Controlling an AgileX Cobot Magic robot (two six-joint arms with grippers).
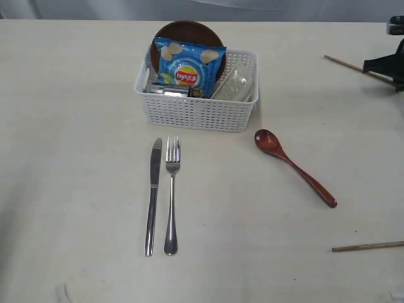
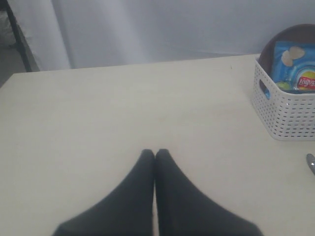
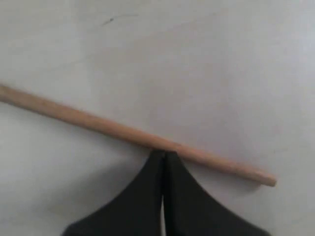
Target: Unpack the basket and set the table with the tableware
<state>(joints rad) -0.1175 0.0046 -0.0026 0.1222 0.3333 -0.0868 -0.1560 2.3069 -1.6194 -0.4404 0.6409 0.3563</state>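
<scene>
- We see the right gripper (image 3: 163, 156) clenched, tips on a long wooden chopstick (image 3: 123, 132) well right of the white lattice plastic basket (image 1: 196, 113); grip uncertain
- Left gripper (image 2: 155, 155) clenched, empty
- Steel knife (image 1: 153, 196) and fork (image 1: 172, 196) lie paired, a place setting we judge, on scuffed pale beige tabletop (image 1: 76, 158); grey curtain (image 2: 147, 29) behind

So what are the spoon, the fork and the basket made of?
The spoon looks like wood: red-brown, with a smooth, slightly shiny finish. The fork looks like polished steel, because it is silvery and mirrors the light. The basket seems to be white plastic with a dull finish, moulded with neat rows of small holes.
</scene>
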